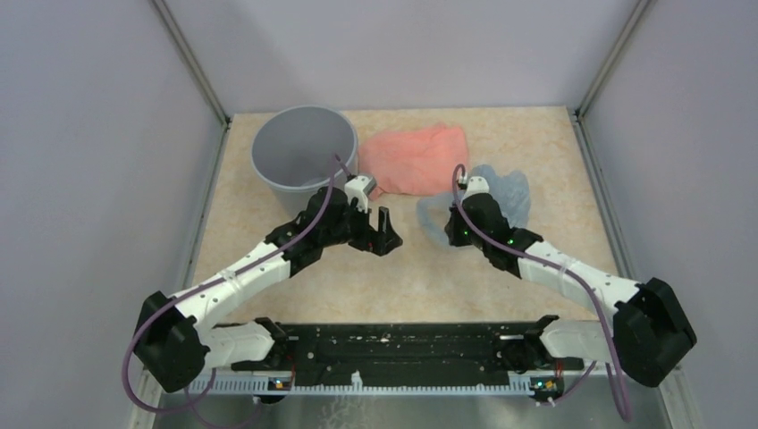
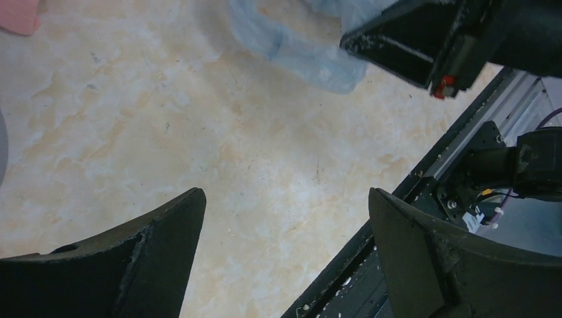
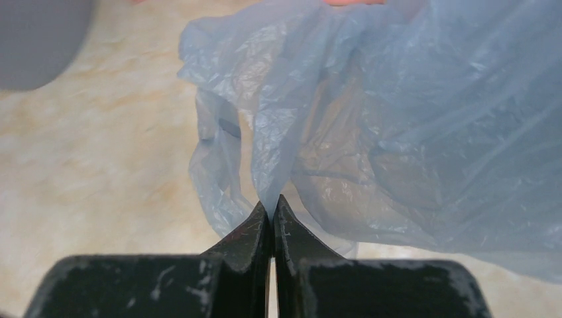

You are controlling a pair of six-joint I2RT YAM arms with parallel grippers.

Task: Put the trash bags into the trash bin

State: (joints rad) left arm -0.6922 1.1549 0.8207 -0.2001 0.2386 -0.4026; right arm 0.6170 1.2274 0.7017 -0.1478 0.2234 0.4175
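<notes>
The pale-blue translucent trash bag (image 1: 505, 198) lies crumpled on the table right of centre. My right gripper (image 3: 271, 202) is shut on a fold of the bag (image 3: 397, 119), and the film rises from between its fingertips. In the top view the right gripper (image 1: 458, 214) sits at the bag's left edge. The grey round trash bin (image 1: 304, 147) stands upright at the back left. My left gripper (image 1: 386, 231) is open and empty, well above bare table between the bin and the bag. In the left wrist view (image 2: 285, 199) the bag's edge (image 2: 305, 56) lies ahead.
A salmon-pink folded cloth (image 1: 416, 156) lies at the back between the bin and the bag, touching the bin's right side. Grey walls close the table on three sides. The black rail (image 1: 393, 349) with the arm bases runs along the near edge.
</notes>
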